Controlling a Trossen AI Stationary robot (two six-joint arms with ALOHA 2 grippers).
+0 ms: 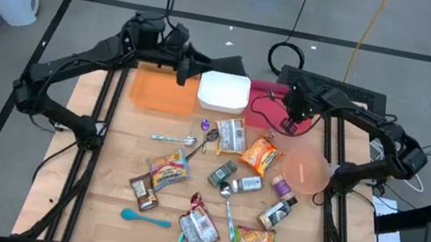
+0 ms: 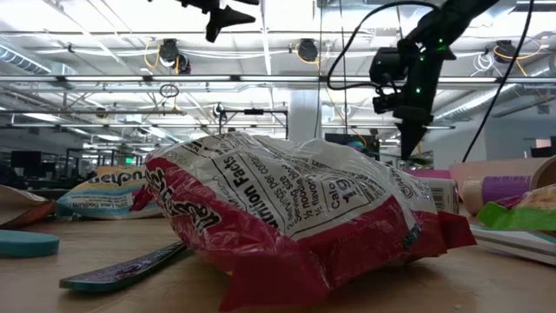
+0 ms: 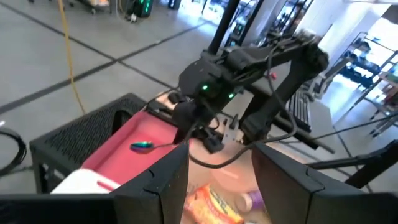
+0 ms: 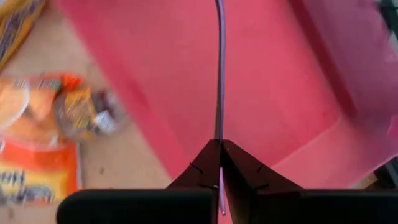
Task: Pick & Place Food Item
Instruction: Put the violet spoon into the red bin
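My right gripper is shut on a thin metal spoon with a purplish sheen, over the red bin at the table's far side. The right wrist view shows the spoon's handle running out from my right gripper above the bin's red floor. My left gripper hovers open and empty near the white container and the orange bin. Several food packets lie on the wooden table, among them an orange snack bag. My right gripper pinches the spoon's handle near its free end between its two fingers. The handle sticks out crossways to the fingers, which slant steeply down from the table's right side. The spoon's bowl sticks out ahead, over the red bin.
A pink plate lies at the table's right. More spoons, small bottles and packets are scattered over the middle and near part, with a teal spoon near the front left. A red-and-white packet fills the low view's foreground.
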